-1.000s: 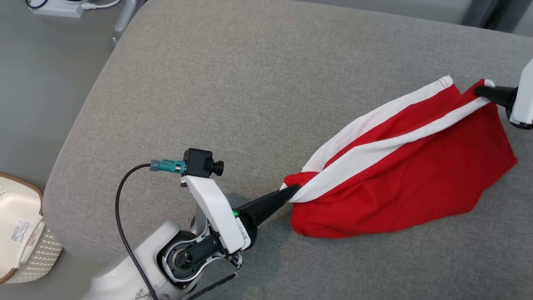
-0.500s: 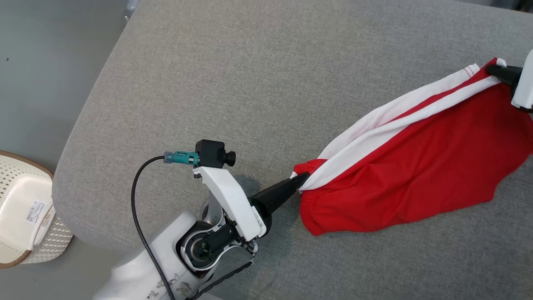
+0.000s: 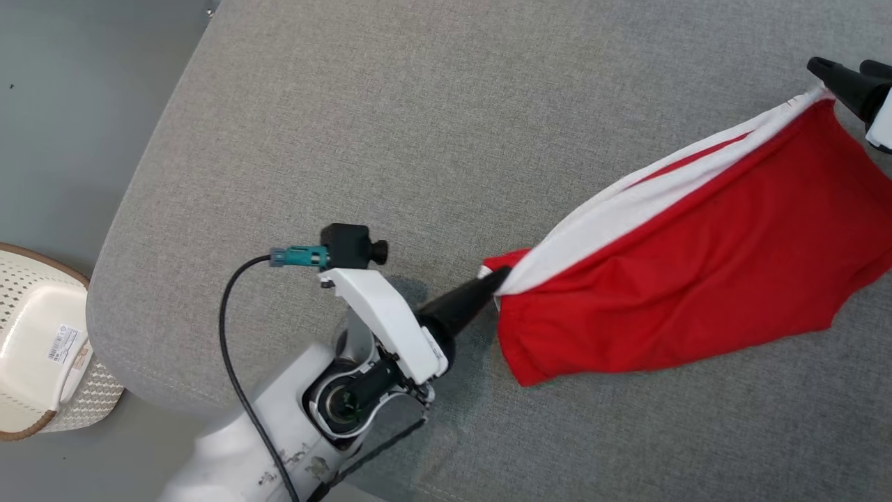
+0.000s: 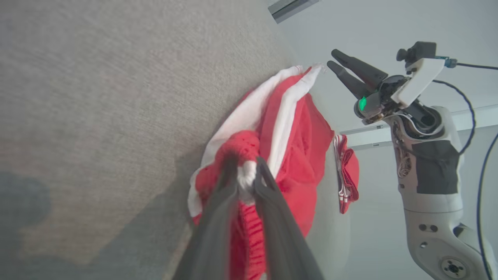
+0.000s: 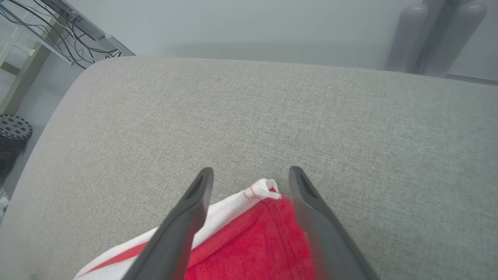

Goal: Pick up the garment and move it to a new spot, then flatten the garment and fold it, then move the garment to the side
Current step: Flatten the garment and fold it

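Two ends of red shorts (image 3: 683, 279) mark its long axis, lying diagonally L-to-R across grey cushion (image 3: 418, 139). Left fingers (image 3: 495, 280) pinch near end tight; right fingers (image 3: 840, 80) spread wide, far corner loose btwn them, ungripped.

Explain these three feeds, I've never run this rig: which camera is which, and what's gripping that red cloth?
It is a two-armed robot working over a grey cushion. The wide picture comes from its head; the other two look along each gripper's fingers. A red and white garment is stretched over the cushion. The left gripper pinches one end. The right gripper stands open, the far corner loose between its fingers. A pale basket sits on the floor at the left.
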